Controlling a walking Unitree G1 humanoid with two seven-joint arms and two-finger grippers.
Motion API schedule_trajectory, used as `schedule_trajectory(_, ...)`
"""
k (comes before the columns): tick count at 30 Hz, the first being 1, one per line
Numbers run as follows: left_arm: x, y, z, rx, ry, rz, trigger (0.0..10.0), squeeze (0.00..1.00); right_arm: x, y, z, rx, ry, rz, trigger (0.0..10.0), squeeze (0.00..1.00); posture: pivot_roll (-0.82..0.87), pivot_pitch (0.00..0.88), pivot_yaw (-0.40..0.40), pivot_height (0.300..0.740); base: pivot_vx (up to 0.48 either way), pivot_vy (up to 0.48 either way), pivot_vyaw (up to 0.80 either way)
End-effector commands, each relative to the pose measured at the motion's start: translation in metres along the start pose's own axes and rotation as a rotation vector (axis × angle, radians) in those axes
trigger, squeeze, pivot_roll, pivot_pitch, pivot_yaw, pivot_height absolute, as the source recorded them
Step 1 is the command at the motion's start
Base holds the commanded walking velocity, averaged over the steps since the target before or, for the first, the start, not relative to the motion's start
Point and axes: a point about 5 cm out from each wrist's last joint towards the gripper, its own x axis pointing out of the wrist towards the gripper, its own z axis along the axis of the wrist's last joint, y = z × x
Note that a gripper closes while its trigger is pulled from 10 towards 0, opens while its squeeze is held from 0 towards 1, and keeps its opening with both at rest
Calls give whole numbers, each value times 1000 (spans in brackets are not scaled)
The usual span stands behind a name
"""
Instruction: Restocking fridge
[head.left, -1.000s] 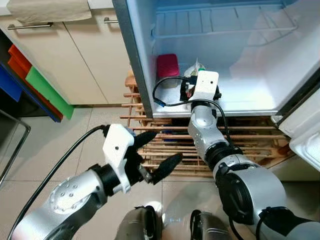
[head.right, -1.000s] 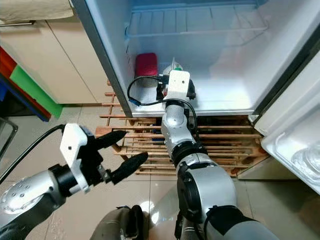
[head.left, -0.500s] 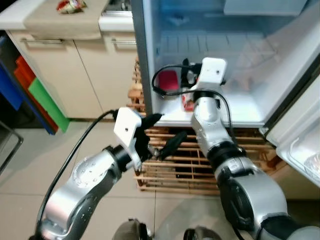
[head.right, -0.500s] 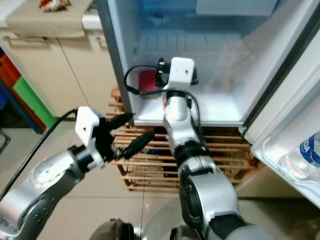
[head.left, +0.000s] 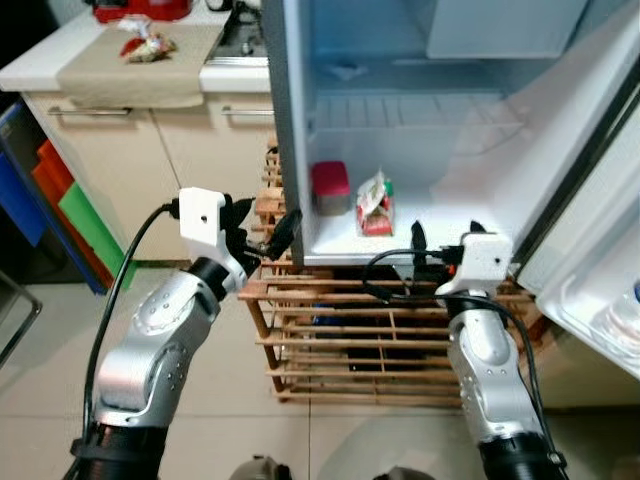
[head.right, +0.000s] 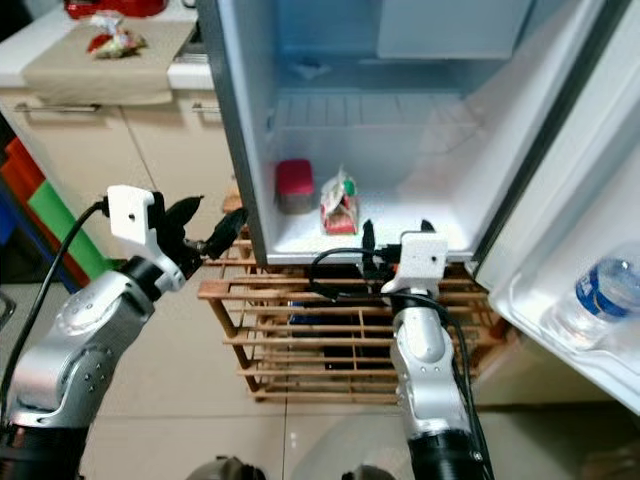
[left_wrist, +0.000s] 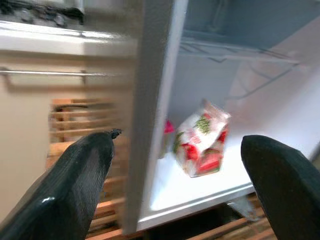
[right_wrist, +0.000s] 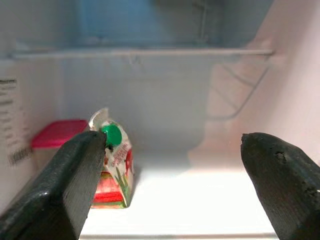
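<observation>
One carton (head.left: 376, 203), one red tub (head.left: 331, 187), one bottle (head.right: 596, 297)

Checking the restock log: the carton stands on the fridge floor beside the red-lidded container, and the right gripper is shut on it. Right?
Not quite. The right gripper is open and holds nothing; it sits at the front edge of the fridge, apart from the carton. The right wrist view shows its fingers spread wide. The carton does stand beside the red-lidded container.
</observation>
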Motion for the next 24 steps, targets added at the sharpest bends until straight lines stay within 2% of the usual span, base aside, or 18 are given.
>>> schedule_trajectory(1, -7, 3, -5, 88, 7, -9, 10000, 0, -14, -11, -11, 42, 75, -25, 10000, 0, -47, 0, 33, 740, 0, 0, 0)
schedule_trajectory(3, -9, 7, -12, 82, 15, 10, 10000, 0, -21, -17, -15, 23, 107, -33, 10000, 0, -51, 0, 26, 740, 0, 0, 0)
schedule_trajectory(4, -8, 7, -14, 39, 11, 34, 10000, 0, -21, -21, -14, 2, 110, -34, 10000, 0, -54, 0, 23, 740, 0, 0, 0)
schedule_trajectory(8, -6, -1, -16, -1, -1, 34, 10000, 0, -16, -23, -12, -14, 105, -33, 10000, 0, -54, 0, 24, 740, 0, 0, 0)
schedule_trajectory(10, -6, -5, -18, -19, -7, 22, 10000, 0, -9, -19, -13, -16, 106, -19, 10000, 0, -57, 0, 27, 740, 0, 0, 0)
schedule_trajectory(11, -4, -6, -19, -3, -12, 23, 10000, 0, -3, -14, -13, -22, 110, 0, 10000, 0, -50, 0, 28, 740, 0, 0, 0)
schedule_trajectory(14, -4, -3, -19, 2, -20, 30, 10000, 0, 0, -11, -11, -21, 115, 17, 10000, 0, -42, 0, 28, 740, 0, 0, 0)
schedule_trajectory(17, -3, 0, -20, -15, -10, 45, 10000, 0, 1, -12, -12, -22, 122, 19, 10000, 0, -37, 0, 29, 740, 0, 0, 0)
schedule_trajectory(24, -2, -3, -16, 6, -34, 53, 10000, 0, 5, -12, -15, -23, 130, 9, 10000, 0, -25, 0, 24, 740, 0, 0, 0)
